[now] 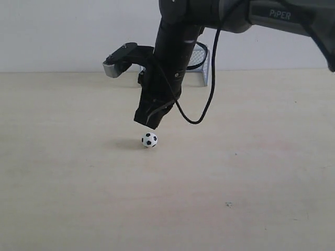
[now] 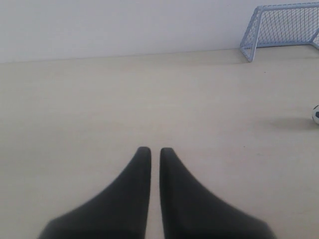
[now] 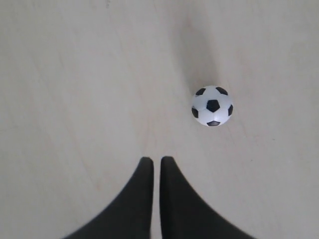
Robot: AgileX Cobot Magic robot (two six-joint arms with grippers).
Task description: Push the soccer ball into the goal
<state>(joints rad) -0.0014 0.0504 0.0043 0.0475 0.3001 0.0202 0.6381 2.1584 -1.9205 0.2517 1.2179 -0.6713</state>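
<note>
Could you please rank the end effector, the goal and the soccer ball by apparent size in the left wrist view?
1. left end effector, enlarged by nearness
2. goal
3. soccer ball, cropped at the edge

One soccer ball and one goal sit on a single surface. Two grippers appear: the left gripper and the right gripper.
</note>
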